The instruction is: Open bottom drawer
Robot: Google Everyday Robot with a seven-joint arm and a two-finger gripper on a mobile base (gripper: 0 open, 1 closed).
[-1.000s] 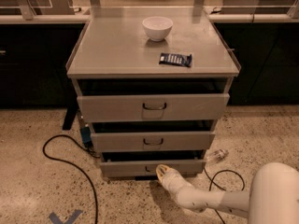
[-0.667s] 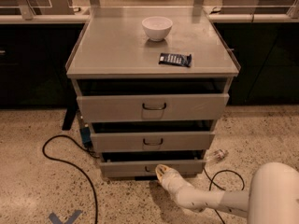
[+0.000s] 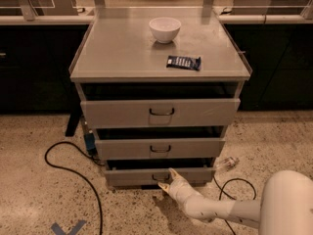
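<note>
**Gripper at the bottom drawer's handle, fingers apart**

The gripper point(image 3: 166, 178) is sitting low, close to the floor point(image 3: 34, 151), right against the front of the bottom drawer point(image 3: 129, 176). Its two pale fingertips point(image 3: 171, 171) are standing apart, one above the other, not clamped on anything. The small dark wire handle point(image 3: 157, 177) is lying just to the gripper's left, at the fingertips; whether they are touching it cannot be told. The white arm point(image 3: 215, 210) is stretching away from the gripper, down and to the right.

The bottom drawer is showing a dark gap along the top of its short front panel. Directly above the gripper the middle drawer point(image 3: 195, 148) is showing a similar gap, and higher up the top drawer point(image 3: 205, 112), with the tallest front, is doing the same.

Far above the gripper, on the grey cabinet top point(image 3: 117, 48), a white bowl point(image 3: 165, 29) is standing, with a dark packet point(image 3: 183, 62) lying apart from it, slightly nearer the front edge.

To the gripper's left a black cable point(image 3: 73, 171) is looping across the speckled floor. A blue tape mark point(image 3: 68, 227) is lying farther down on that side.
</note>
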